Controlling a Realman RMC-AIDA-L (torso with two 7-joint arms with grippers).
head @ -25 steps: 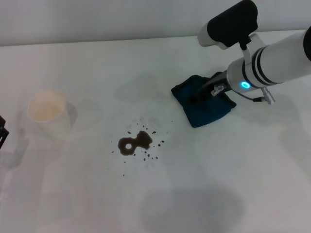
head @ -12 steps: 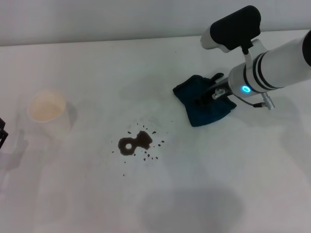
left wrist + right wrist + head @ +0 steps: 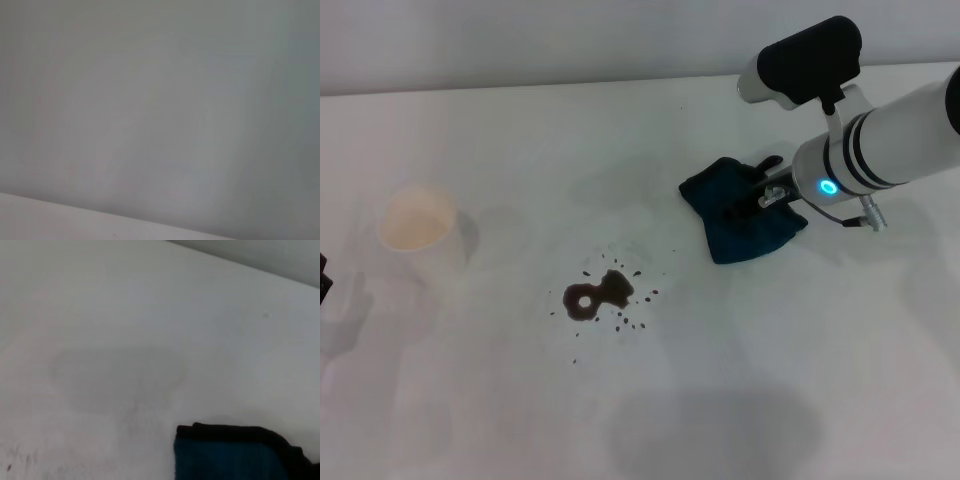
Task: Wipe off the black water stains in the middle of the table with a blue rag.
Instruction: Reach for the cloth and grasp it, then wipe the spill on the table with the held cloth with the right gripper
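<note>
The black water stains (image 3: 595,296) lie on the white table (image 3: 520,140) near its middle, a dark blotch with a pale ring hole and tiny specks around it. The blue rag (image 3: 745,222) lies crumpled to the right of and behind the stains. My right gripper (image 3: 758,190) is down on the rag's top and is closing, still half open. The rag's black-edged corner also shows in the right wrist view (image 3: 230,455). My left gripper (image 3: 323,282) is only a dark sliver at the left edge of the head view.
A white paper cup (image 3: 417,225) stands at the left of the table. The right forearm (image 3: 890,135) reaches in from the right above the rag. The left wrist view shows a blank grey wall and a strip of the white table.
My right gripper and the blue rag have shifted slightly to the right together. The stains and the cup have not moved.
</note>
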